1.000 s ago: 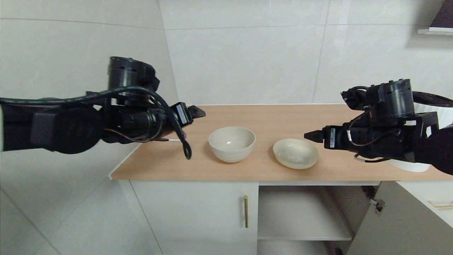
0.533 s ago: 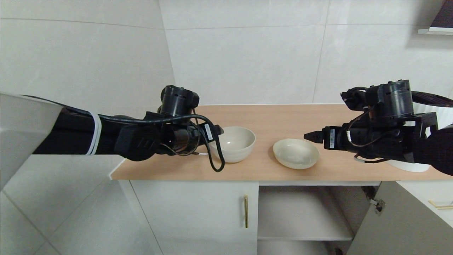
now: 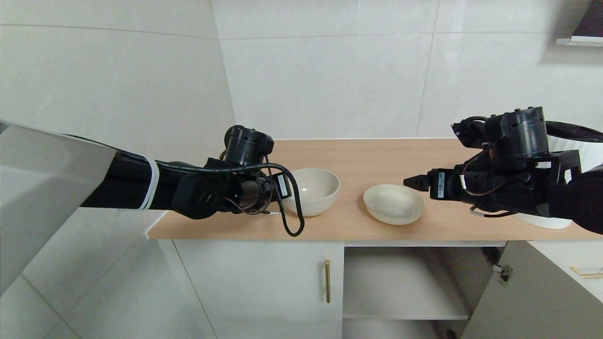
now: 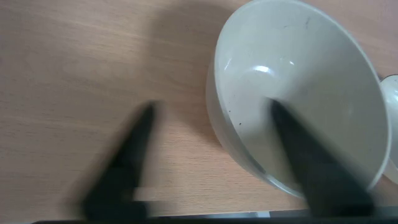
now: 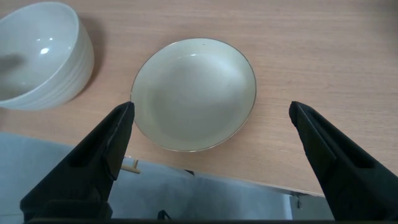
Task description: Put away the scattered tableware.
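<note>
Logging from the remote station, with the bowl [image 3: 313, 190] as my reference mark.

- Bowl: cream, deep, upright on the wooden countertop [image 3: 377, 155]. The inside looks bare in the left wrist view [image 4: 298, 106].
- Left gripper [image 3: 285, 186]: at the bowl's left rim. In the wrist view [image 4: 211, 107] its jaws are spread and astride the bowl's wall, one finger [image 4: 311, 162] inside the bowl and the other outside over the wood. The gap is much wider than the wall, so nothing is clamped. I cannot tell whether the inner finger touches the glaze.
- Shallow dish [image 3: 393, 204]: cream, just beside the bowl on its right, upright, with a strip of wood between the two. From the right wrist view [image 5: 194, 93] it looks bare, and the bowl [image 5: 37, 56] sits beside it.
- Right gripper [image 3: 414, 181]: on the far side of the dish from the bowl, raised off the wood and pointing back toward the bowl. Its jaws are wide apart and grip nothing. In its own view [image 5: 208, 118] the two fingers frame the dish from either side.
- Below the bowl: a closed white cabinet door with a brass handle [image 3: 327, 281]. To the right of that, under the dish, is an open compartment with a shelf [image 3: 400, 301], its door [image 3: 518, 292] swung outward.
- Well to the right of the bowl, past the dish, a white vessel [image 3: 541, 221] is mostly hidden behind the right arm.
</note>
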Controlling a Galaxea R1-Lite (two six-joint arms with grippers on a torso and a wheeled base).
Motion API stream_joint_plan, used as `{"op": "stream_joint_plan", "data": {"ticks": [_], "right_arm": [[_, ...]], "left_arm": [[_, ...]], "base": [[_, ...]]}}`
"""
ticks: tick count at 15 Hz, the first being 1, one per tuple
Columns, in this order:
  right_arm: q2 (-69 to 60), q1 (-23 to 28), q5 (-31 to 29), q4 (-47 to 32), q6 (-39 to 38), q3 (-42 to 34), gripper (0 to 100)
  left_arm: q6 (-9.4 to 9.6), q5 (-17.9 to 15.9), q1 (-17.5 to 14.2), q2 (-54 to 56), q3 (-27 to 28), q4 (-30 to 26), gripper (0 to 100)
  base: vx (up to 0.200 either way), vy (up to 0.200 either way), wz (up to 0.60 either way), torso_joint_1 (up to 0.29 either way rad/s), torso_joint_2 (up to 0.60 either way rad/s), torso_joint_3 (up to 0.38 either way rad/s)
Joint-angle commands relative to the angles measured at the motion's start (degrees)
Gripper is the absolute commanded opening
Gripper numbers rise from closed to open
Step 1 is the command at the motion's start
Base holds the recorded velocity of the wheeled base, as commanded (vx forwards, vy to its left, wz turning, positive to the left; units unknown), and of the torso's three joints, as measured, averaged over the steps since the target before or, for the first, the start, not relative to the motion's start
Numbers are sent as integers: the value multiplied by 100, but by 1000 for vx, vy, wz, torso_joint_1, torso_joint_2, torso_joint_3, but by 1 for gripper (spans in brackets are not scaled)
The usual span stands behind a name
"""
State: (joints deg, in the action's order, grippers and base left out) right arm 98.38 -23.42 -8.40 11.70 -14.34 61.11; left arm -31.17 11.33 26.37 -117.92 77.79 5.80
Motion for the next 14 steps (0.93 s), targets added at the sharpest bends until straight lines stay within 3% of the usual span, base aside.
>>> {"op": "stream_joint_plan", "data": {"ticks": [1,7,11,14], "right_arm": [[-3,-5,5,-1,1,6,100],[155,4,-65,-63,1,112,100],[779,92,-470,-247,-43,428,100],[1219,224,-566,-625,-298,850,100]], "left_arm": [[-3,1,0,6,0,0,0],[-29,-25,0,744,-247,-18,0],[-12,-579,0,1324,-607,-9,0],[-3,-658,0,1394,-668,-9,0]], "base": [[0,0,0,0,0,0],[0,0,0,0,0,0],[0,0,0,0,0,0],[0,0,0,0,0,0]]}}
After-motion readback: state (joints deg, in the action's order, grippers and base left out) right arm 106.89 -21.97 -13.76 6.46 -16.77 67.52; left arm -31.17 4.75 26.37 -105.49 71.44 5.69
